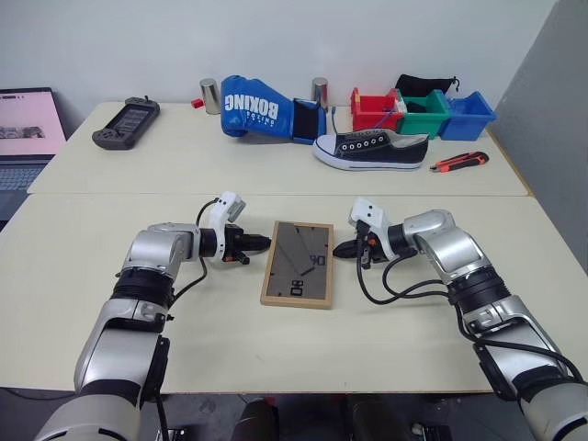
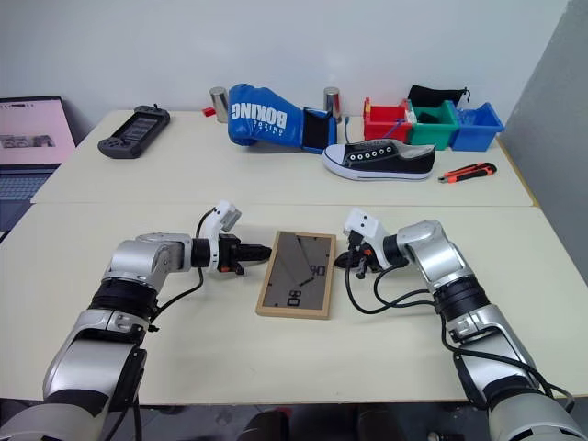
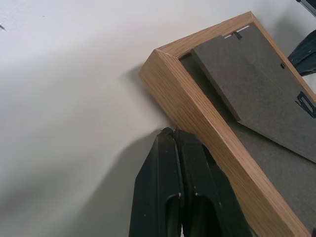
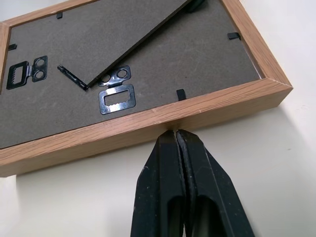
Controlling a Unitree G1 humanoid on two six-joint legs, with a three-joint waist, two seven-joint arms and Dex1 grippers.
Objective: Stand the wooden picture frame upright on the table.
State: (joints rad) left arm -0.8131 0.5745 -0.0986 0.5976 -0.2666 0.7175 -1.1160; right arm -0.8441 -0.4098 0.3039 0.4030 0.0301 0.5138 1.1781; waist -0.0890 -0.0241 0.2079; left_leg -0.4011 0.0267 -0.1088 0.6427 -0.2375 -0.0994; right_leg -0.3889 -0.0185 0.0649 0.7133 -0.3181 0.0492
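While flat, shoe [image 1: 371, 150] well behind frame [image 1: 298, 264]

- My two arms are clad in silver-grey shells, rounded at the forearms, with black bands at the joints.
- Each wrist carries a small white camera housing, boxy and angled.
- My left gripper [image 1: 266, 243] is black, its two fingers tapering to a narrow tip.
- My right gripper [image 1: 338, 249] is the same black pair, with a spot of orange-red near its base.
- Black cables loop loose from both wrists, the right arm's in wider curls.
- Up close, my fingers [image 4: 170, 197] look smooth and matte, with a recessed slot low on each.
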